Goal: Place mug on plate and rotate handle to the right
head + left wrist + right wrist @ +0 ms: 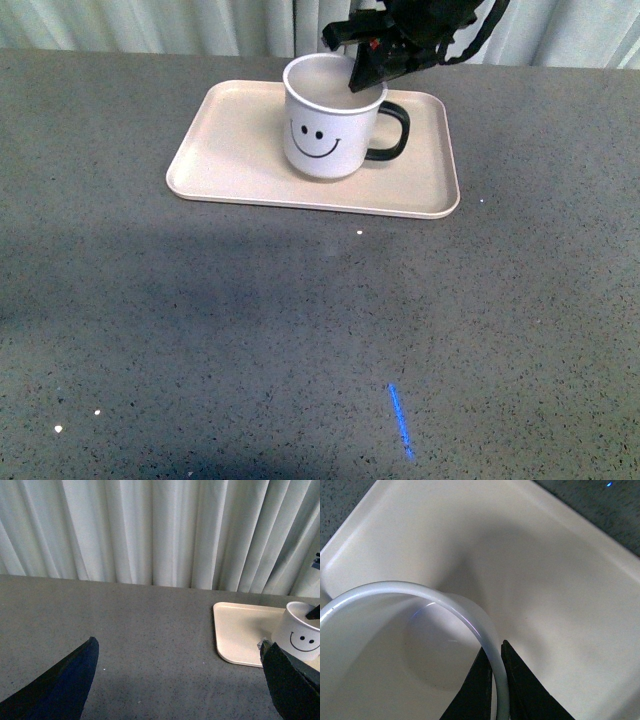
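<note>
The white mug (325,125) with a black smiley face is held slightly tilted over the pale pink-beige plate (240,140), a little right of its middle. Its black loop handle (392,132) points right in the front view. My right gripper (366,76) reaches down from the far side and is shut on the mug's far right rim, one finger inside and one outside; the right wrist view shows the rim (492,645) pinched between the fingers (517,680). My left gripper (182,672) is open and empty above the table, left of the plate (240,630) and mug (300,635).
The plate lies at the far middle of a grey speckled table (300,330). A pale curtain (150,530) hangs behind the table's far edge. A blue light streak (401,420) lies on the table near the front.
</note>
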Available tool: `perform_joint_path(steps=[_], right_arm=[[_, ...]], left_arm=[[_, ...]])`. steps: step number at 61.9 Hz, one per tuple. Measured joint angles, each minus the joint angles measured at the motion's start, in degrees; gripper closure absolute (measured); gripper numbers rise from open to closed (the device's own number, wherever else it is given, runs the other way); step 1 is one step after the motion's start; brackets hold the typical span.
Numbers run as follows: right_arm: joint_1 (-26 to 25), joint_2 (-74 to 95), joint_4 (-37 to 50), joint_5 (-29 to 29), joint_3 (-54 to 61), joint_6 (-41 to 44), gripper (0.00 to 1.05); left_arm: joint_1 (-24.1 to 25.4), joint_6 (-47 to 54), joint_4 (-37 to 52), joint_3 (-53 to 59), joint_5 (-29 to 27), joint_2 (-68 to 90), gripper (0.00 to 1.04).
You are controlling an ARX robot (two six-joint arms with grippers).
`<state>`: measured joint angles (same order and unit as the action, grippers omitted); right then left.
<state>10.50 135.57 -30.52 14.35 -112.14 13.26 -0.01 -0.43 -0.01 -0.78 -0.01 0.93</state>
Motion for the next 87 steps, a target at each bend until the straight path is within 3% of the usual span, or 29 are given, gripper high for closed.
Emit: perform_joint_path(steps=[27, 66, 77, 87], right_arm=[[-2.49, 0.83, -5.70, 4.22, -4.46, 19.43, 1.03], [-2.32, 3.48, -7.63, 6.40, -4.37, 23.10, 1.03], [-2.49, 4.63, -8.79, 6.95, -7.10, 24.09, 0.76], [-3.26, 3.72, -9.92, 12.22, -8.52, 24.15, 0.51]], left_arm=[[0.00, 0.00, 0.00, 0.00, 0.00, 0.00, 0.09], [0.00, 0.02, 0.00, 0.00, 0.00, 0.00, 0.09], [0.00, 0.00, 0.00, 0.00, 0.00, 0.00, 0.09], [0.00, 0.02, 0.00, 0.00, 0.00, 0.00, 0.09]])
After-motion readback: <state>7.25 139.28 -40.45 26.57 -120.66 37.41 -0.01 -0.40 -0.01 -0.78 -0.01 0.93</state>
